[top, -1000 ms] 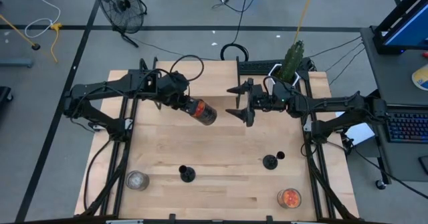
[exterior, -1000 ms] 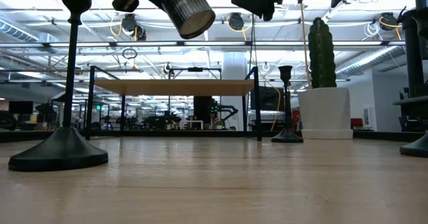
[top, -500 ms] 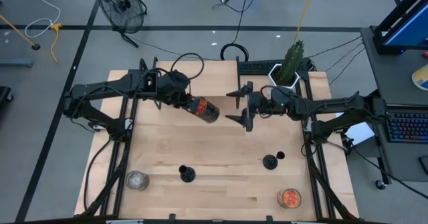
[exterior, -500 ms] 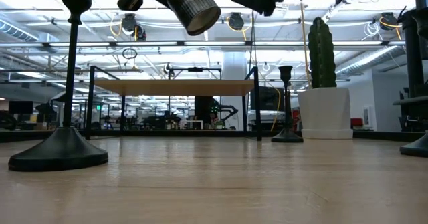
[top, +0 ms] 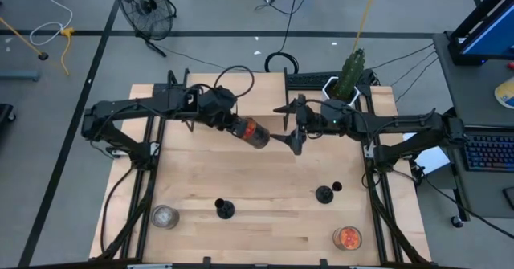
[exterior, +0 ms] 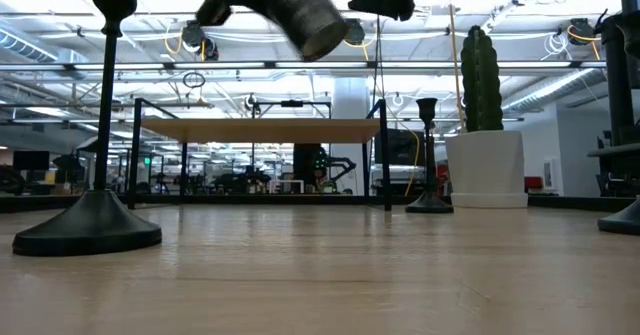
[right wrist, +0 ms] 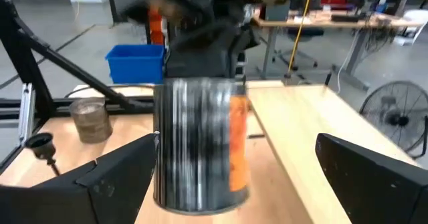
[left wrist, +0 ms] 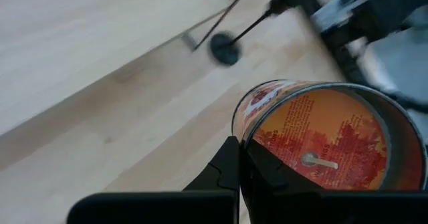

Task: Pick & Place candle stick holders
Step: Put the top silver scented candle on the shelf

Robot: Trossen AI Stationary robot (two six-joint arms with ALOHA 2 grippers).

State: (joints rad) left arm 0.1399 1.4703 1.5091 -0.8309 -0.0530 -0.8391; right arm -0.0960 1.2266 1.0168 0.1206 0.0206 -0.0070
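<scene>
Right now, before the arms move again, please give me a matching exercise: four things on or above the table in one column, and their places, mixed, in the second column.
Things:
1. ribbed jar with orange label
2. glass jar with grey contents
3. glass jar with orange contents
4. cactus

Places:
A. on the table, far from the arm bases, left arm's side
B. in a white pot at the table edge, near the right arm
C. in the air, between the left arm's jaws
D. on the table, far from the arm bases, right arm's side

Pairs: 1-C, 2-A, 3-D, 4-B

A short glass jar with grey stuff and one with orange stuff were seen near the table's front edge. A green cactus in a white pot stood at the back.
</scene>
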